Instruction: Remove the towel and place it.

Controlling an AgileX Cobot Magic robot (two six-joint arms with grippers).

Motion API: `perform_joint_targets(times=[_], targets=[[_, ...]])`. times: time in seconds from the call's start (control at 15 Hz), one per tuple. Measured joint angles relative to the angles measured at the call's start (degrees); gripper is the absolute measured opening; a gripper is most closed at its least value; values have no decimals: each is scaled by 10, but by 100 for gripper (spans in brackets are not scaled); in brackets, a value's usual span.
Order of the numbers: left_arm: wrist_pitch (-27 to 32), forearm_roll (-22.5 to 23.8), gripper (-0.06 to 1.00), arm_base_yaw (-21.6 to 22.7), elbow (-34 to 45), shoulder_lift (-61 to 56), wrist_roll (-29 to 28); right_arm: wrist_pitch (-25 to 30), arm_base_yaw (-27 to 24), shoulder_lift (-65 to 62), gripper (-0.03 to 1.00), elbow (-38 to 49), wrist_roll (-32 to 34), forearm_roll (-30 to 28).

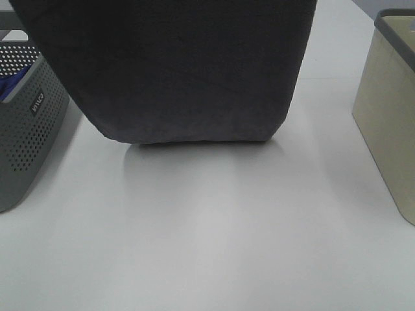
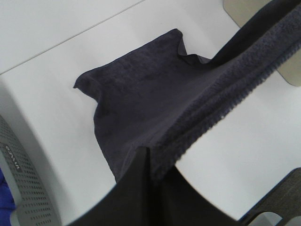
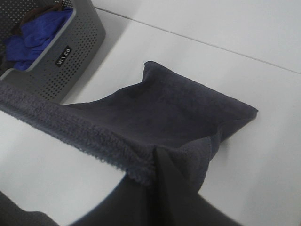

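The left gripper (image 2: 146, 155) and right gripper (image 3: 158, 157) are each clamped shut on the towel's (image 1: 181, 71) hem. The towel sags between and below them, its lower part lying on the table (image 1: 194, 246). The basket (image 1: 26, 136), outward of the left gripper, holds a blue cloth (image 1: 10, 87). The bin (image 1: 389, 123), outward of the right gripper, hides its inside.

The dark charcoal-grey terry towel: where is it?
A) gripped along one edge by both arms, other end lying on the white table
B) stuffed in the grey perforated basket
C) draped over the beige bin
A: the left end effector and right end effector pinch the towel by its hem while its far end rests on the white table.
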Motion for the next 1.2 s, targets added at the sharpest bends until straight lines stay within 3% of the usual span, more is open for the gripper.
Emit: perform_joint_targets(times=[0.4, 1.0, 1.2], targets=[[-9, -80, 0, -1, 190, -73, 1, 2, 1, -107, 2, 171, 14, 15], [-13, -176, 0, -2, 407, -91, 1, -6, 1, -204, 2, 451, 30, 45], [-14, -192, 0, -63, 502, -92, 1, -6, 1, -222, 2, 557, 36, 67]])
